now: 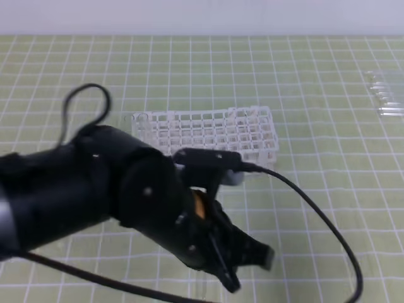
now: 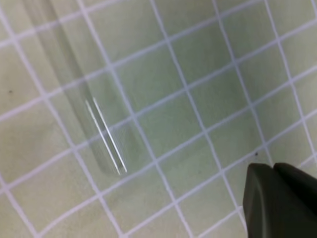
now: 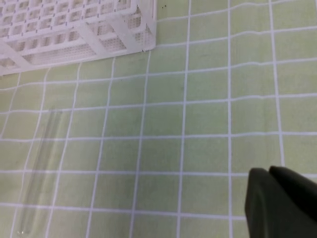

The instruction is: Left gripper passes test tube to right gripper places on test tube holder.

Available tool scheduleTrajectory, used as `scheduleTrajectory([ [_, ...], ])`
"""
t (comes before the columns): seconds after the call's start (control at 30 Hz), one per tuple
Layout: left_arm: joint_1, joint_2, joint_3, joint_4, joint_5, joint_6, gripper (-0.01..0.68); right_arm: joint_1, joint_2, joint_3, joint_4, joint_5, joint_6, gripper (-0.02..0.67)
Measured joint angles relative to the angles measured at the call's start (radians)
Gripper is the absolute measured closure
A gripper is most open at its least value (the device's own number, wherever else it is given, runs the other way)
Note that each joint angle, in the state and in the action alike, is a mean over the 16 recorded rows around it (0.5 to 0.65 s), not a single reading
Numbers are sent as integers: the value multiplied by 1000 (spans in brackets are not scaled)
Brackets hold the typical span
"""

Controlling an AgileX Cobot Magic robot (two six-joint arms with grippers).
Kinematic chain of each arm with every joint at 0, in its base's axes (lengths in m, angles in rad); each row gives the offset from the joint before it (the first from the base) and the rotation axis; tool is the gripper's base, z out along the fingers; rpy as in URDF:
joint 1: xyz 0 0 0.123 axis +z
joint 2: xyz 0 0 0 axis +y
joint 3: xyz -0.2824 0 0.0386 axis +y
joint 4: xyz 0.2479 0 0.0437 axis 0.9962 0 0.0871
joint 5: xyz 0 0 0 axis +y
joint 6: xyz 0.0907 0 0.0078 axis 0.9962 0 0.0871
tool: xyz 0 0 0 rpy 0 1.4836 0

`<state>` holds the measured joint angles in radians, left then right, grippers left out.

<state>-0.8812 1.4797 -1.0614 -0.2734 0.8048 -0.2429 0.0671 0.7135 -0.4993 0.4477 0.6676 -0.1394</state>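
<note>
The test tube [image 2: 84, 99] lies loose on the surface [image 2: 208, 74]; left tool [image 2: 277, 198] and right tool [image 3: 282, 201] closed, empty, so no handover is possible.

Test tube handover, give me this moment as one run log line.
test tube: lying on mat, unheld | left gripper: shut, empty | right gripper: shut, empty | test tube holder: no tube visible

Clear glossy glass test tube [image 2: 84, 99], white plastic lattice test tube holder [image 3: 74, 29]

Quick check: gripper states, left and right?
Left gripper: closed, holding nothing; the test tube lies on the mat.
Right gripper: closed, empty.
</note>
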Motion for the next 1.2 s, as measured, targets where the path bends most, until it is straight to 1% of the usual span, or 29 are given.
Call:
scheduleTrajectory([
  [0.07, -17, 26, -18, -1, 16, 5, 670, 0, 0, 0, 0, 2, 0, 666],
  [0.23, -37, 69, -44, -5, 47, 28, 613, 0, 0, 0, 2, 6, -1, 666],
  [0.37, -33, 84, -51, -7, 51, 45, 523, 0, 0, 0, 3, 8, -1, 666],
  [0.6, -25, 92, -52, -2, 19, 45, 344, 0, 0, 0, 5, 8, -2, 666],
  [0.77, -21, 98, -53, 28, 24, 0, 273, 0, 0, 0, 6, 8, -2, 666],
  [0.9, -22, 119, -53, 61, 51, -49, 262, 0, 0, 0, 6, 8, -3, 666],
  [1.2, -22, 184, -53, 119, 101, -140, 269, 0, 0, 0, 7, 8, -3, 666],
])
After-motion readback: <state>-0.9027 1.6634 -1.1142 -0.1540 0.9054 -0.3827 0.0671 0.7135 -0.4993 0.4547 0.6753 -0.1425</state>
